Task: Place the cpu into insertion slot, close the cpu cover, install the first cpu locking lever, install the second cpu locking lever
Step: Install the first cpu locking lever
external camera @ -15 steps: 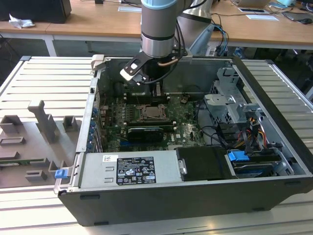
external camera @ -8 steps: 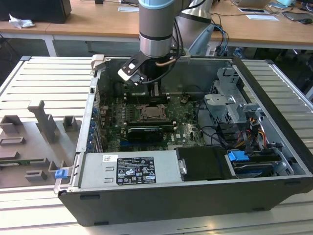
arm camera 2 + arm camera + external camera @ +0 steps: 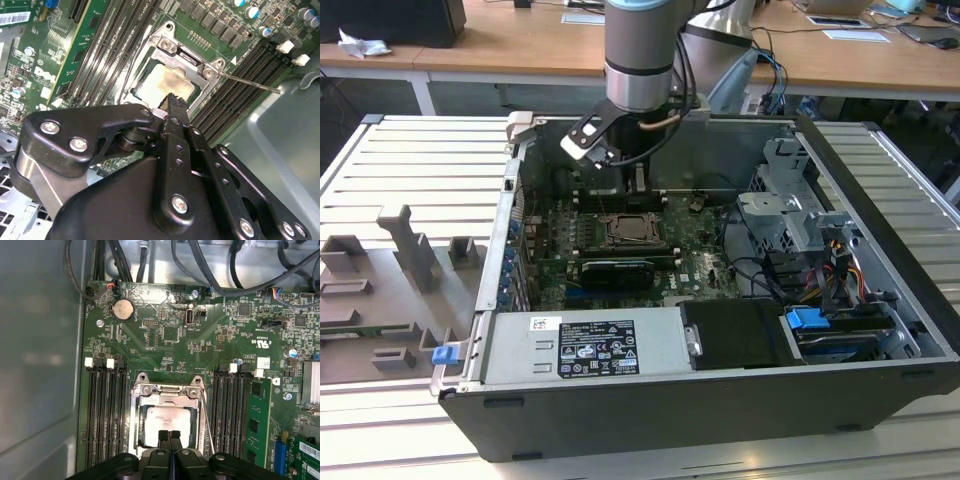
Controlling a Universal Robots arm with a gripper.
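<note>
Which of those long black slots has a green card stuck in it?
The slot with the green card is the outermost one, farthest from the cpu, on the side with the blue connector. The others look empty.

Even overhead light is washing the open case (image 3: 670, 420), glaring softly off the cpu (image 3: 162, 85) while the case's interior is lying dimmer.

The cpu (image 3: 167, 422) has a pale silvery face with a tan smear, the cpu cover (image 3: 165, 400) is shiny silver, and the motherboard (image 3: 165, 330) is green with black memory slots (image 3: 105, 415). The tool (image 3: 170, 435) is matte black with silver screws. In the exterior view, the computer case (image 3: 670, 420) is dark grey, the ribbed worktop (image 3: 380, 170) pale grey, and a clip (image 3: 444, 353) bright blue.
</note>
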